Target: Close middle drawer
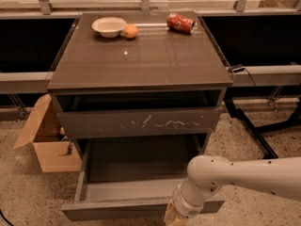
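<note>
My gripper (175, 216) is low at the bottom edge of the view, at the end of my white arm (244, 175), which reaches in from the right. It is up against the front panel of the middle drawer (117, 210), towards that panel's right end. It is cut off by the frame, so I cannot tell whether it is spread or pressed together. The middle drawer stands pulled well out from the cabinet, with its grey floor and thin side walls open to view. Above it is the taller drawer front (94, 124) marked with white scratches. On the counter (141, 60) a white bowl (109, 26) and an orange (130, 30) sit touching at the back left, and a red can (180, 22) lies on its side at the back right. An open cardboard box (47, 142) rests on the floor left of the cabinet.
</note>
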`<control>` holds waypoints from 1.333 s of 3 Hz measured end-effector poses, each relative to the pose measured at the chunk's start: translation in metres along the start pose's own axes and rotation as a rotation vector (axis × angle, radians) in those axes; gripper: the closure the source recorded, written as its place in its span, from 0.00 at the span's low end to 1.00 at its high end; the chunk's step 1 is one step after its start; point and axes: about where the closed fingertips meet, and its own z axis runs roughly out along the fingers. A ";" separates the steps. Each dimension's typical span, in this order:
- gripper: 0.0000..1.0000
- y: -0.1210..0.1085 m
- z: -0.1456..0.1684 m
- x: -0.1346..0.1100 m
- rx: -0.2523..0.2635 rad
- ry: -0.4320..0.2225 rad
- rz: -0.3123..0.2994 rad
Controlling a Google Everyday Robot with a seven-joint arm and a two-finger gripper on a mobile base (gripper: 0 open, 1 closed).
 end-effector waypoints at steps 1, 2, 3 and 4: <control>1.00 -0.017 0.029 0.014 -0.003 0.011 0.020; 0.82 -0.035 0.042 0.026 0.018 0.027 0.054; 0.58 -0.036 0.043 0.028 0.023 0.028 0.060; 0.35 -0.048 0.049 0.036 0.033 0.025 0.070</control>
